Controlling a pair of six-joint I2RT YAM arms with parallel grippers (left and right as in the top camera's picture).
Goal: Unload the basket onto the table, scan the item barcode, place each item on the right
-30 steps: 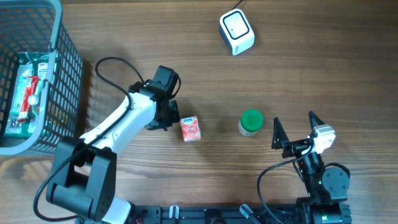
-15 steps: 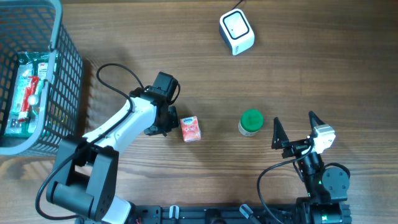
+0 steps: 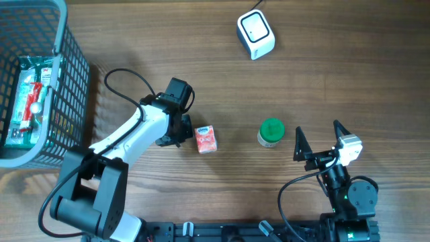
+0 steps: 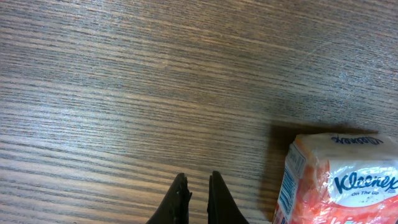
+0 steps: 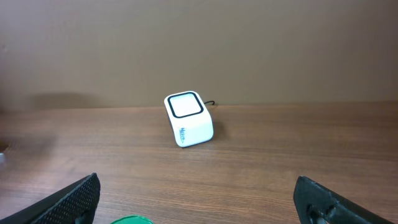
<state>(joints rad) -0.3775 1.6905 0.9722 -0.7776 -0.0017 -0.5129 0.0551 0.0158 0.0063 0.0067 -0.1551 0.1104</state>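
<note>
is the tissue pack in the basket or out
Out: the orange Kleenex tissue pack lies on the wooden table, apart from the grey wire basket.

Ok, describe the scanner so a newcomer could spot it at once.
Look along the table to its far edge, right of centre. The scanner is the small white box standing alone there. Unlike the green-capped jar and orange tissue pack mid-table, it has a dark-framed square window on top.

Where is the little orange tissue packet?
In the overhead view the small orange Kleenex tissue packet lies mid-table, just right of the shut left gripper and left of the green-lidded jar.
</note>
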